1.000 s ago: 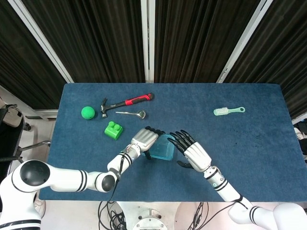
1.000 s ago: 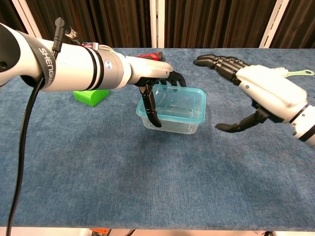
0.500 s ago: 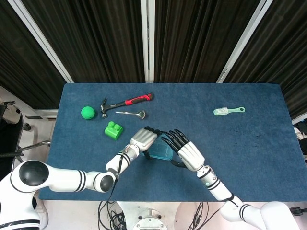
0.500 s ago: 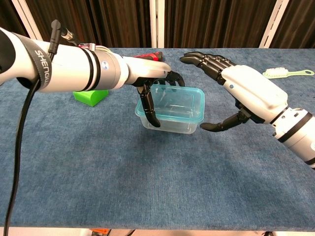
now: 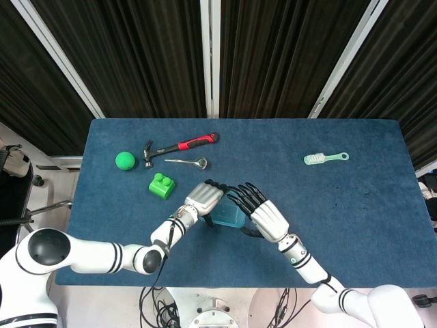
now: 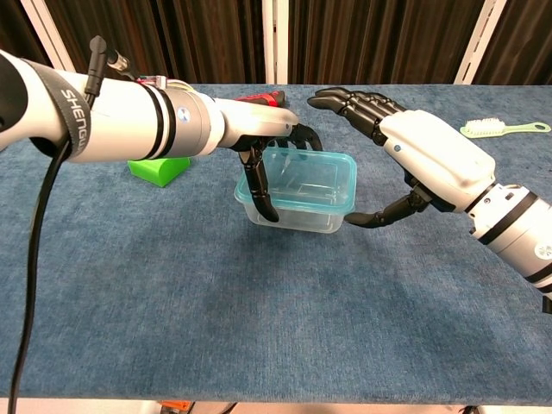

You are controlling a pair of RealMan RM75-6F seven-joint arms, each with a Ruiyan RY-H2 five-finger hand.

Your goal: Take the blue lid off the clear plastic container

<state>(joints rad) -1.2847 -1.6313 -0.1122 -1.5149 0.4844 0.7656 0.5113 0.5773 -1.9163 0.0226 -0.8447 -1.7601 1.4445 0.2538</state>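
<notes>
Near the table's [image 6: 103, 285] middle, the left hand [image 6: 259, 129] gripped the container [image 6: 297, 203], lid [image 6: 302, 177] still on. The right hand [image 6: 423, 155] hung spread beside it, holding nothing. Light, springy plastic; probably best peeled from a corner.

Container [image 6: 297, 205]: clear plastic, rectangular, upright on blue table near front centre. Lid [image 6: 304, 178]: translucent blue-teal, still on top, apparently seated all round; far rim partly hidden in the chest view.
</notes>
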